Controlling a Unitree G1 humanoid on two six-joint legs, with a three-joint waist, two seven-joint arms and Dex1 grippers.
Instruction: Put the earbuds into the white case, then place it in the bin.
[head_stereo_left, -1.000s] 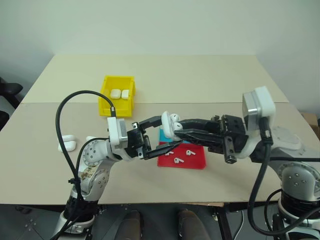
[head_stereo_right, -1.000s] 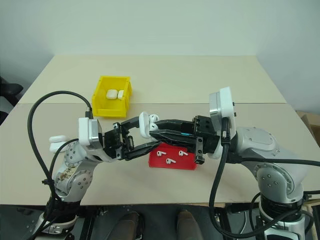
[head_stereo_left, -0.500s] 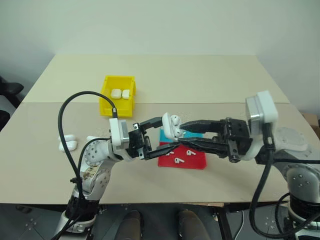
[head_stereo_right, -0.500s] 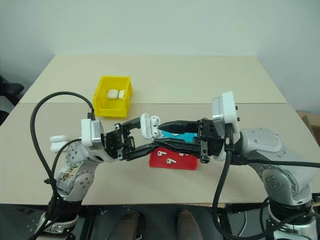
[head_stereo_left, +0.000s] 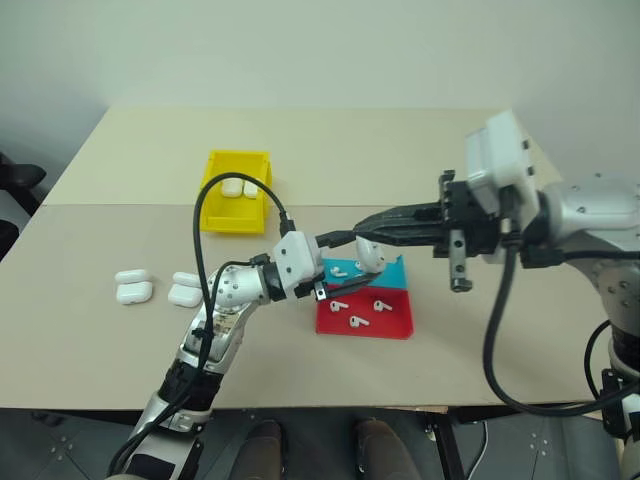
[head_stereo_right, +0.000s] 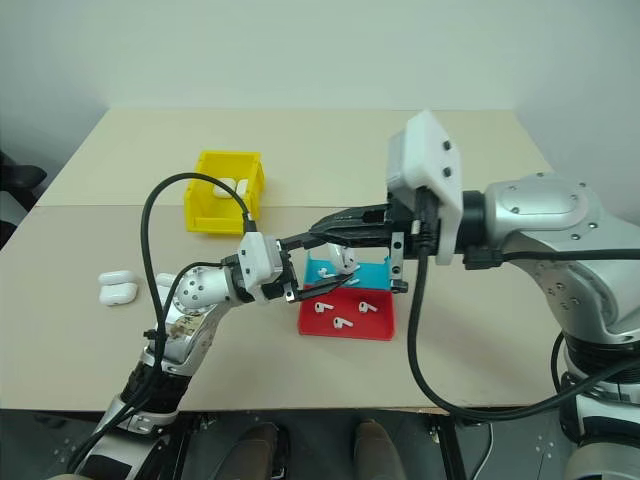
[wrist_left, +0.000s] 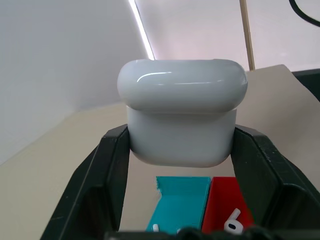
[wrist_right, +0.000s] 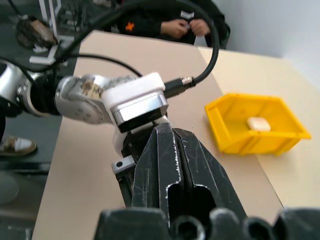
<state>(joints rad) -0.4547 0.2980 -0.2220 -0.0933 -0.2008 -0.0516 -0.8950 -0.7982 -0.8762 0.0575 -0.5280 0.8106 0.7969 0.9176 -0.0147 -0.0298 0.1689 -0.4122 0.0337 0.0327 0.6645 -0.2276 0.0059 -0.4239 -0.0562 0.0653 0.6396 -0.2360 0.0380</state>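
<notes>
My left gripper (wrist_left: 180, 190) is clamped on the small shiny white rounded case (wrist_left: 182, 110), and in the left wrist view its lid is still folded open, so I think this case is not yet ready to go. My right gripper (head_stereo_left: 352, 237) has its two black fingers pressed together with nothing between them, and its tips sit just beside the case, above the flat red-and-teal tray (head_stereo_left: 392, 326). The case is up in the air over that tray, well apart from the small bright yellow plastic bin (head_stereo_left: 236, 192), so the carry and the drop are still to do. The bin already has two white cases (head_stereo_left: 240, 186) in it. A few tiny white earbuds (head_stereo_left: 354, 320) lie in the tray, and spare white cases (head_stereo_left: 133, 286) wait on the tan desk (head_stereo_left: 90, 330), so more rounds are left, I guess. The head views show the whole desk layout. The left wrist view shows the back of the open lid up close. The right wrist view shows a person's hands (wrist_right: 186, 27) past the desk's far end.
</notes>
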